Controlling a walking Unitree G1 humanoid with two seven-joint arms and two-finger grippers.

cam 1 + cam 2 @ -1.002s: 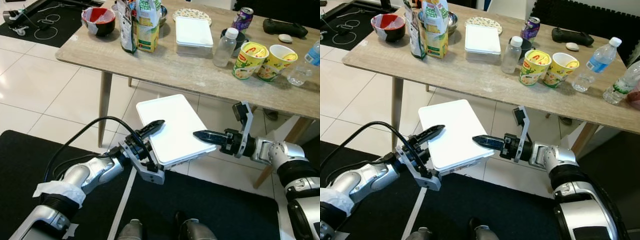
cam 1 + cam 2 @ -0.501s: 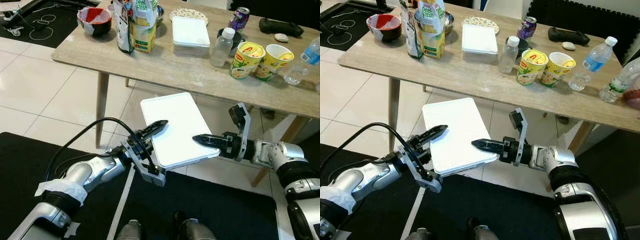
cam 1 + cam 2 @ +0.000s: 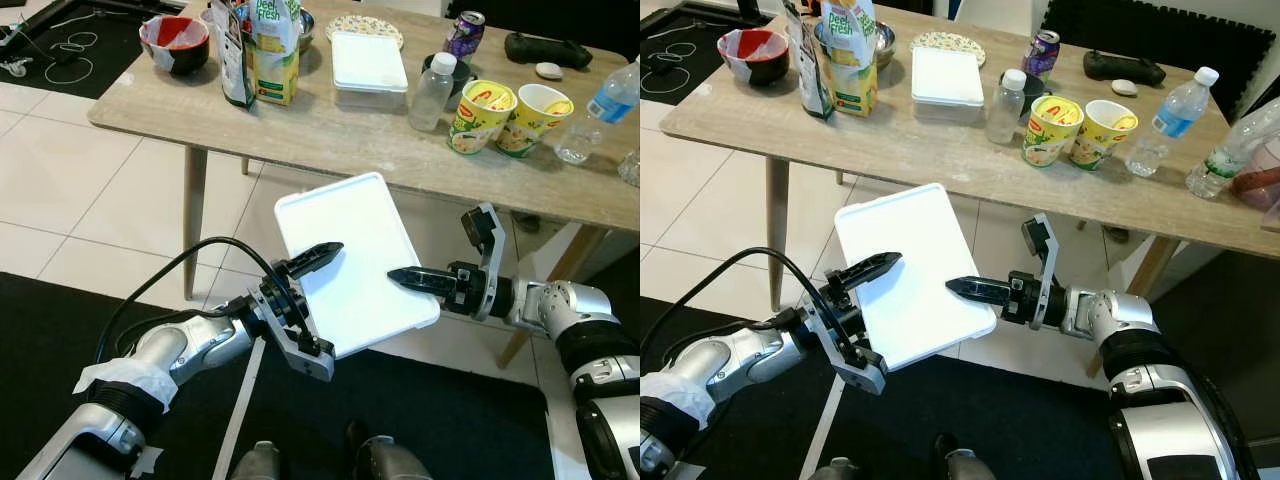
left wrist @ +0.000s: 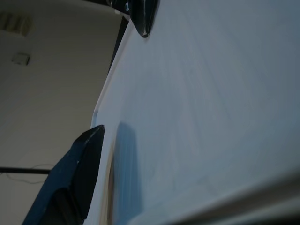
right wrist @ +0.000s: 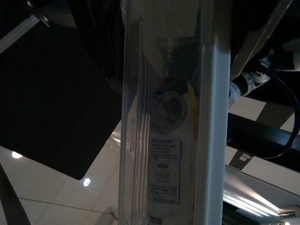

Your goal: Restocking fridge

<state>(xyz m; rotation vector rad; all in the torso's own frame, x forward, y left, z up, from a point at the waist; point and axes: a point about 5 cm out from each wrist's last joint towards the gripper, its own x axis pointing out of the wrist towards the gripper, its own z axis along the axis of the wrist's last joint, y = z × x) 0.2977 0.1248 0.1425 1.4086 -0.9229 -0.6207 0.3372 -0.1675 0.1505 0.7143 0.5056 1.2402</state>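
Observation:
A flat food container with a white lid [image 3: 350,250] hangs tilted in the air in front of the wooden table [image 3: 340,135], carried by both arms. My left gripper [image 3: 318,300] is open around its left edge, with one black finger [image 3: 318,254] clear of the lid and the other underneath. On the opposite edge my right gripper [image 3: 405,280] is shut. The left wrist view looks across the white lid [image 4: 211,93]. The right wrist view shows the container's clear side wall [image 5: 164,140] with a label.
On the table stand a second white-lidded container [image 3: 368,65], a juice carton [image 3: 270,45], a red bowl [image 3: 172,40], a plastic bottle [image 3: 432,85], two yellow cups [image 3: 478,115], a can [image 3: 462,30] and a water bottle [image 3: 608,100]. Below lie white tiles and a black mat [image 3: 450,420].
The view has shifted slightly to the right. Both grippers have tipped the container steeper, with its far edge now higher and close to the table's front edge.

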